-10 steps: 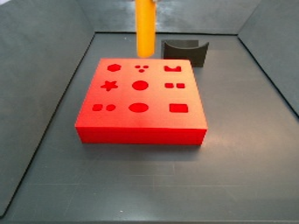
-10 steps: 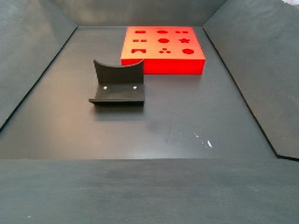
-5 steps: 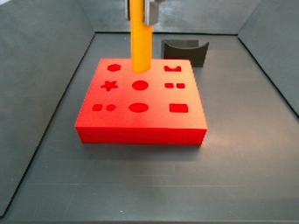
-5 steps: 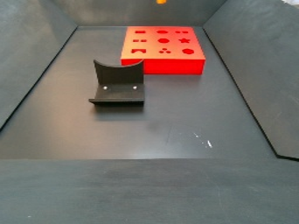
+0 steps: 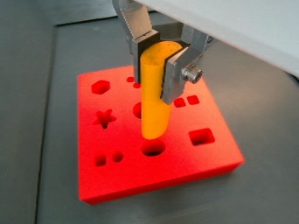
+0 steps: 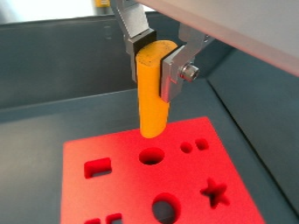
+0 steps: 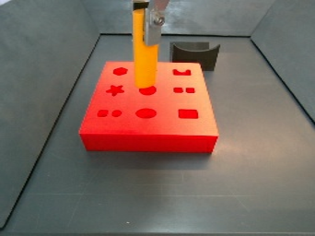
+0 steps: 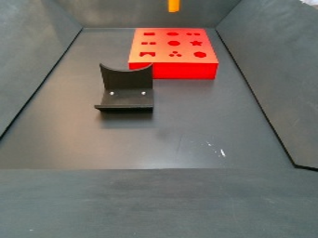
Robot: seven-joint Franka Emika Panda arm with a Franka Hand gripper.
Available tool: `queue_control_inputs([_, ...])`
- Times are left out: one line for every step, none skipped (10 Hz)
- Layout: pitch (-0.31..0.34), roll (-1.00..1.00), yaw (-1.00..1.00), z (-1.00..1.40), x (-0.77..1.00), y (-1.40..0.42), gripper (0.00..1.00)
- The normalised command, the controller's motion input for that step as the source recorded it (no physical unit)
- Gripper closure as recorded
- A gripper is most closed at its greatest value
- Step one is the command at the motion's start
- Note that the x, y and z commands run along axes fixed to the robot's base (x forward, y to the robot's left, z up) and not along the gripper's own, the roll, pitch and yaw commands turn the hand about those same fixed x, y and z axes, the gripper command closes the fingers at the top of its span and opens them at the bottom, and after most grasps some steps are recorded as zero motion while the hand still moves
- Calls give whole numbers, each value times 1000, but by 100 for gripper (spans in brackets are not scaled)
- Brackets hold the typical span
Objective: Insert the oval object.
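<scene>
My gripper [image 5: 160, 63] is shut on the oval object [image 5: 153, 98], a long plain orange peg that hangs upright from the fingers [image 6: 177, 65]. It shows in both wrist views, with the gripper [image 6: 156, 63] gripping its upper end [image 6: 152, 92]. In a side view the peg [image 7: 145, 59] hangs over the middle of the red block [image 7: 147, 104], its lower end just above the round hole. In a side view only the peg's tip [image 8: 173, 6] shows above the red block [image 8: 174, 52]. The block's shaped holes lie under the peg [image 5: 155, 150].
A dark grey curved block stands behind the red block [image 7: 194, 53] and, in a side view, in the middle of the floor [image 8: 125, 89]. Dark walls enclose the bin on all sides [image 7: 55, 83].
The gripper with the orange peg has moved down over the middle of the red block.
</scene>
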Motion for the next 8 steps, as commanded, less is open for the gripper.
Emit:
queue_control_inputs([-130, -10, -1000, -134, 0, 0, 100])
queue_control_inputs([-154, -40, -1000, -129, 0, 0, 100])
queue_control_inputs([-147, -41, -1000, -126, 0, 0, 100])
queue_control_inputs([-100, 0, -1000, -220, 0, -3, 100])
queue_control_inputs([-24, 0, -954, -286, 91, -40, 100])
queue_control_inputs([-13, 0, -886, -177, 129, -131, 100])
queue_control_inputs([-39, -10, -837, -183, 134, -186, 100])
queue_control_inputs([-73, 13, -597, -146, 0, -183, 100])
